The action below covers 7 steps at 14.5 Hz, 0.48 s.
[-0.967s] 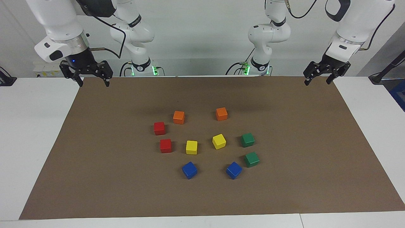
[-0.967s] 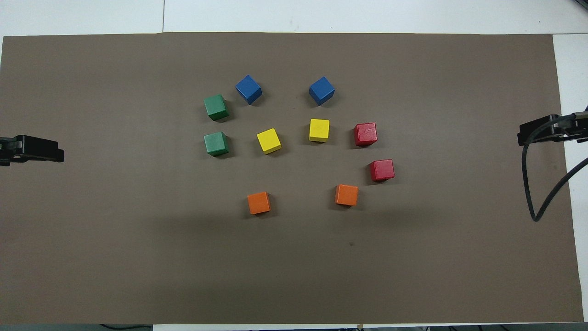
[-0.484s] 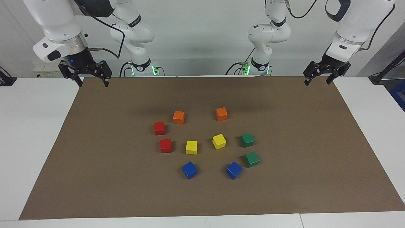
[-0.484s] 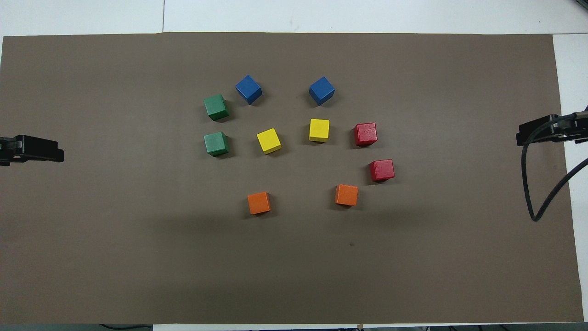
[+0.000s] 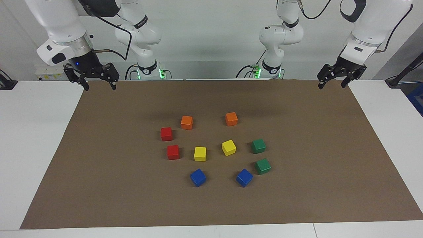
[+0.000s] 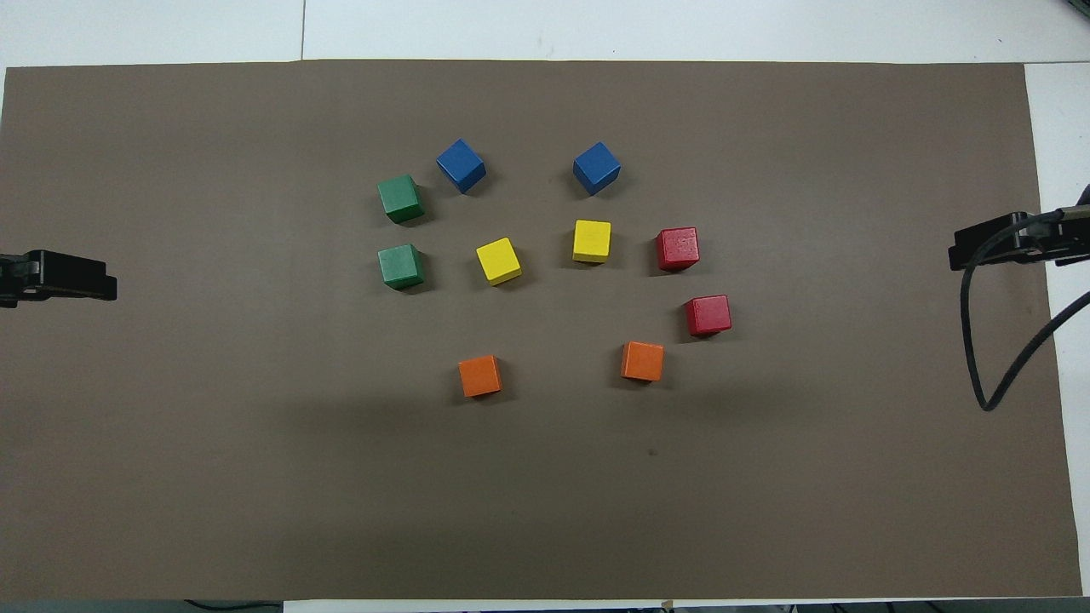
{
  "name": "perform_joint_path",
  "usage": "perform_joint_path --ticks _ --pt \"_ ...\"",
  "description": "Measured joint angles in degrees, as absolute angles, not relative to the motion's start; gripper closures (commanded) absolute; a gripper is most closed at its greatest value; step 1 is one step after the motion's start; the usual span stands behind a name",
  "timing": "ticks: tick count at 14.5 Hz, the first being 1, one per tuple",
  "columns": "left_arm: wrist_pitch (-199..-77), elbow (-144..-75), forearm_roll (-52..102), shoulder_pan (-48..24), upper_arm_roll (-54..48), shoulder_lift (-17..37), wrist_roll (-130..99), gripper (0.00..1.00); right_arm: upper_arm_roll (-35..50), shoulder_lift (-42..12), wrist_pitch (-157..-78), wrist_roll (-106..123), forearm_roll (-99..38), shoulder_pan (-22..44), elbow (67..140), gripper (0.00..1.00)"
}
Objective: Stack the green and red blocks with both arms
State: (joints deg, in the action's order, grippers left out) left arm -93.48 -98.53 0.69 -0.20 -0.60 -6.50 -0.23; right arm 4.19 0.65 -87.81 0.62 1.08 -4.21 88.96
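Two green blocks (image 5: 258, 146) (image 5: 263, 166) sit apart on the brown mat toward the left arm's end, also in the overhead view (image 6: 400, 266) (image 6: 400, 198). Two red blocks (image 5: 166, 134) (image 5: 173, 152) sit apart toward the right arm's end, also in the overhead view (image 6: 708, 315) (image 6: 678, 249). All lie single, none stacked. My right gripper (image 5: 99, 86) is open and empty, raised over the middle part of the mat's edge at its own end; it shows at the overhead view's edge (image 6: 1001, 241). My left gripper (image 5: 331, 86) is open and empty, raised over the middle part of the opposite edge, seen overhead too (image 6: 60, 277).
Two orange cubes (image 5: 186, 122) (image 5: 231, 118) lie nearest the robots. Two yellow cubes (image 5: 200, 153) (image 5: 228, 147) sit between the red and green pairs. Two blue cubes (image 5: 198, 177) (image 5: 244, 177) lie farthest. The brown mat (image 5: 330, 148) covers the white table.
My right gripper has shifted slightly inward over the mat. The left arm and all cubes have not moved.
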Motion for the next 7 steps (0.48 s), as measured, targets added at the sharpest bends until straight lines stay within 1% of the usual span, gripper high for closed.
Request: perform_joint_path --ticks 5,7 --pt "-96.2 -98.8 0.7 -0.3 -0.8 -6.5 -2.7 0.0 4.5 0.7 -87.8 -0.7 0.9 -4.0 89.2 0.0" --pt "-97.2 -99.3 0.7 -1.8 -1.2 -6.5 -5.2 0.0 4.8 0.8 -89.1 -3.9 0.7 -2.5 90.6 0.0"
